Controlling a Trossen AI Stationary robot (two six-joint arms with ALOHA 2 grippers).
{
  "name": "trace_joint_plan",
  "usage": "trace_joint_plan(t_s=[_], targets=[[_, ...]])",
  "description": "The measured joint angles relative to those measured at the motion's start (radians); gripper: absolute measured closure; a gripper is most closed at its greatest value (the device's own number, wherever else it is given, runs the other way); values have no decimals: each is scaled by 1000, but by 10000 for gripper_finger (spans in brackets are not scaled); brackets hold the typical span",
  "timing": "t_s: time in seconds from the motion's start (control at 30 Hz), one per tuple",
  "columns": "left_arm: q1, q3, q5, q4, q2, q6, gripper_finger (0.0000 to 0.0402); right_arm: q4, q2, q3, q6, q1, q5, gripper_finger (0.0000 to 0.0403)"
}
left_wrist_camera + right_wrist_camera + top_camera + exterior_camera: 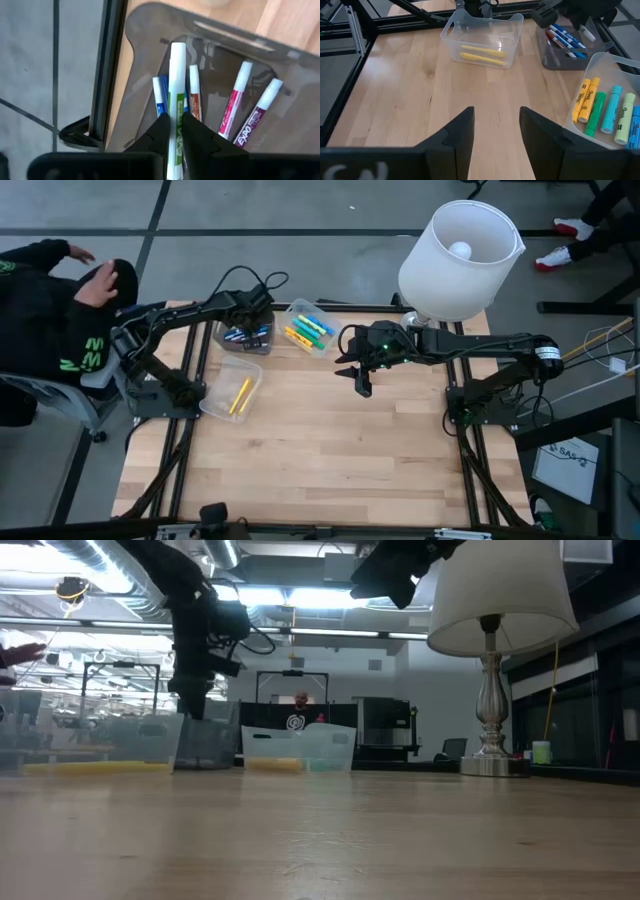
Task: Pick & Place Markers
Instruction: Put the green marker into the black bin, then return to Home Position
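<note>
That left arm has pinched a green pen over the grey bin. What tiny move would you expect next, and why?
Probably a short lift straight up. The left tool is shut on the green marker, which is held above the other markers in the smoky bin, so opening should let it fall in with them. The right tool hangs open over bare table, waiting.
</note>
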Motion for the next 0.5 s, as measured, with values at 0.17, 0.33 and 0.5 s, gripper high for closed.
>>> trace_joint_plan(t_s=[0.17, 0.33, 0.5], targets=[[24, 0, 0, 0, 19, 0, 354, 0, 0, 0, 0, 0, 0, 247], [47, 0, 3, 0, 21, -6, 338, 0, 0, 0, 0, 0, 0, 247], [60, 0, 5, 0, 21, -26, 318, 0, 0, 0, 0, 0, 0, 247]])
